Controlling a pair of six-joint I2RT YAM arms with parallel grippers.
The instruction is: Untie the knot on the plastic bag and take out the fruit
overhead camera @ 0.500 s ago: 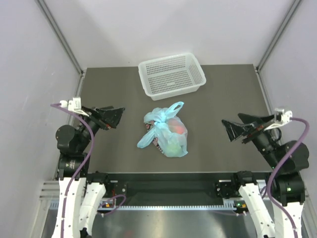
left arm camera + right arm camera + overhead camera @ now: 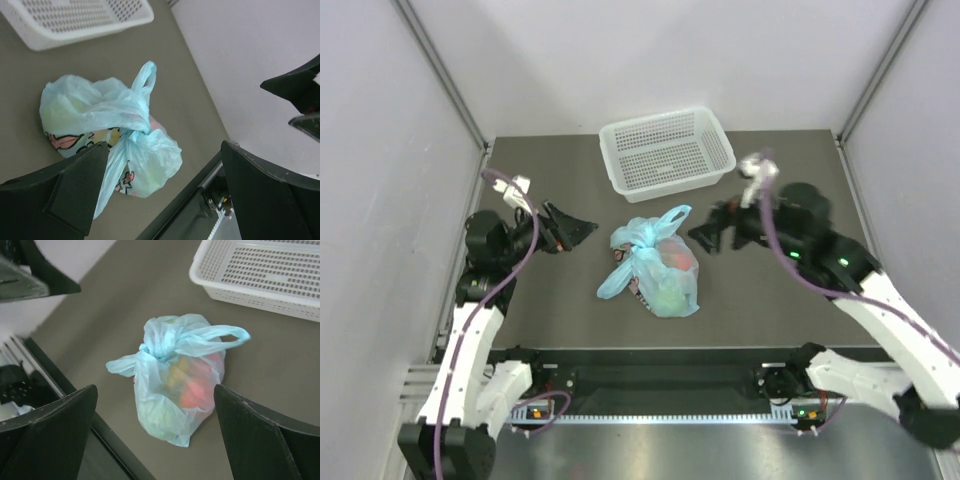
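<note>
Approach to the knot [image 2: 637, 251], by the look of it; nothing untied yet.
Bunched tight atop the plastic bag [image 2: 665, 285], mid-bench, with fruit [image 2: 678, 262] showing red and green through it. Flanked by left pincer [image 2: 586, 229] and right pincer [image 2: 705, 236], both released wide, neither touching the plastic. Next, probably: pinching a loop [image 2: 672, 216] on either side and teasing apart, gently. Hemmed by basket [image 2: 670, 182] toward the far edge only; bare bench [image 2: 550, 300] toward the other three edges.

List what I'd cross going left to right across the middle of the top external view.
left gripper → light-blue plastic bag, knotted with fruit inside → right gripper
</note>
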